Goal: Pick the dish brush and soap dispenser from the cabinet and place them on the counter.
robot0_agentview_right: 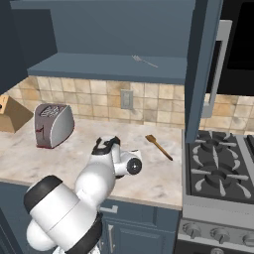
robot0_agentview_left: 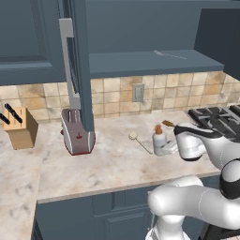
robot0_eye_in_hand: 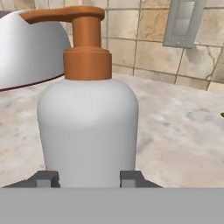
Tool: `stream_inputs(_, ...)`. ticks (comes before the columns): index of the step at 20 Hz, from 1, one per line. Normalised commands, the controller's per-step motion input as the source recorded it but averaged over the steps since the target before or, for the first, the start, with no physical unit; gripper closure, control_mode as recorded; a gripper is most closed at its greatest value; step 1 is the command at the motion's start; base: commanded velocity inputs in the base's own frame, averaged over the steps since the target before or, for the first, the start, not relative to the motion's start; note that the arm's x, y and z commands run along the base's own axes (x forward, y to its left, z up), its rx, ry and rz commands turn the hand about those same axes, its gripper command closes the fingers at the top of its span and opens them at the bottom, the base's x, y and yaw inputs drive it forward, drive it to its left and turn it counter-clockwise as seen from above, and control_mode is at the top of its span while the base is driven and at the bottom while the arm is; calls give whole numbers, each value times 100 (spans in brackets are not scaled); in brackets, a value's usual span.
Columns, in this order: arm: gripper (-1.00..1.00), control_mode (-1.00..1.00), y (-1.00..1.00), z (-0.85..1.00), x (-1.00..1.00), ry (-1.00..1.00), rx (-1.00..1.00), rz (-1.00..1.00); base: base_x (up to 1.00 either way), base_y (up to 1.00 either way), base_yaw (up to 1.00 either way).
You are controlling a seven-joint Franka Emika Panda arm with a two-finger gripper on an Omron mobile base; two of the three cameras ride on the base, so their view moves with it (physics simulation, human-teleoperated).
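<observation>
Bare counter (robot0_agentview_left: 108, 164) left of soap dispenser (robot0_agentview_left: 159, 140); dish brush (robot0_agentview_left: 139, 141) just beside, possibly touching; toaster (robot0_agentview_left: 77, 132) farther.

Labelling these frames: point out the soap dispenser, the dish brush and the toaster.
soap dispenser (robot0_eye_in_hand: 87, 131), hand view, white body.
dish brush (robot0_agentview_left: 133, 136), left base view, round whitish head.
toaster (robot0_agentview_right: 55, 127), right base view, silver side.

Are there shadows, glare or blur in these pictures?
Left base view: flat light, only a faint shadow beside the toaster. Right base view: soft, no glare on the counter. Hand view: the bottle is close and slightly soft-edged, with smooth shading.
</observation>
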Motion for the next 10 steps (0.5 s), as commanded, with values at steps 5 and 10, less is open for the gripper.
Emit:
stream_inputs(5, 100, -100, 1, -10, 2, -4, 0, 1, 0, 0, 0)
stream_inputs(10, -100, -100, 6, 0, 0, 0, 0, 2, 0, 0, 0)
